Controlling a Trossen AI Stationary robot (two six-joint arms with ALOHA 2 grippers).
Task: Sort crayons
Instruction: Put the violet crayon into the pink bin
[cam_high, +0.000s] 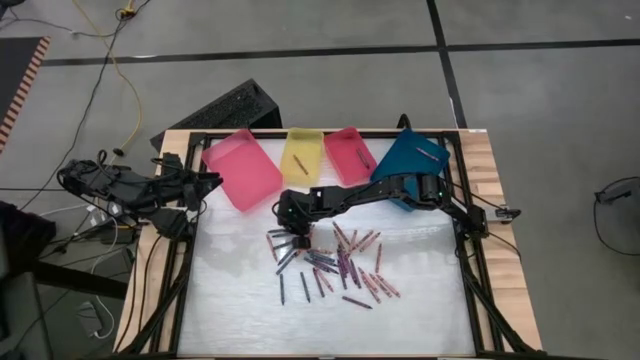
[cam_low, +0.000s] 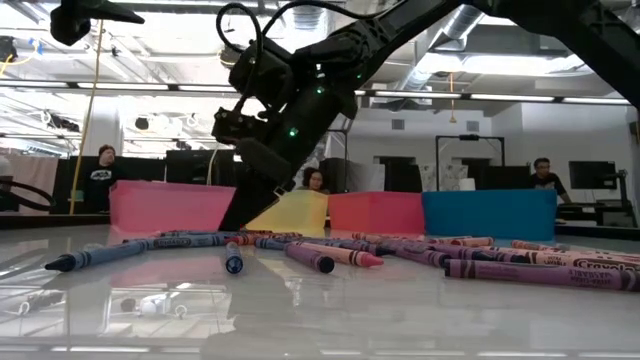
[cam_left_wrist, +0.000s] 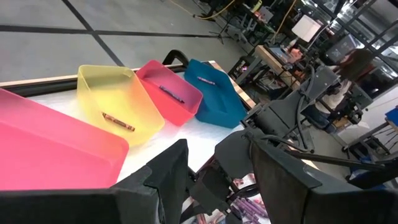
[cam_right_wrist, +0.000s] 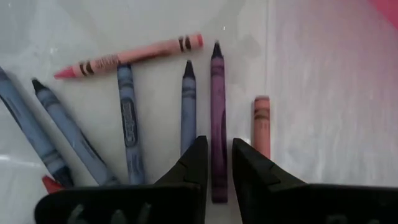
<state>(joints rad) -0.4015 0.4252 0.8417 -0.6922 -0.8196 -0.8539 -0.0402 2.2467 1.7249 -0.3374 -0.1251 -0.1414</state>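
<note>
Several dozen crayons (cam_high: 335, 262) in purple, blue, pink and red lie scattered flat on the white table top. My right gripper (cam_high: 297, 238) points down at the pile's far left end. In the right wrist view the gripper (cam_right_wrist: 219, 144) is narrowly open, one fingertip on each side of a purple crayon (cam_right_wrist: 217, 93) that lies flat on the table. A small gap shows on both sides of the crayon. A blue crayon (cam_right_wrist: 188, 106) and a pink one (cam_right_wrist: 262, 124) lie alongside it. My left gripper (cam_high: 205, 188) waits open and empty at the table's left edge.
Four trays stand in a row along the far edge: pink (cam_high: 242, 168), yellow (cam_high: 302, 155), red (cam_high: 348, 155) and blue (cam_high: 412, 160). The yellow, red and blue trays each hold a crayon. People sit in the room behind the table (cam_low: 100, 160).
</note>
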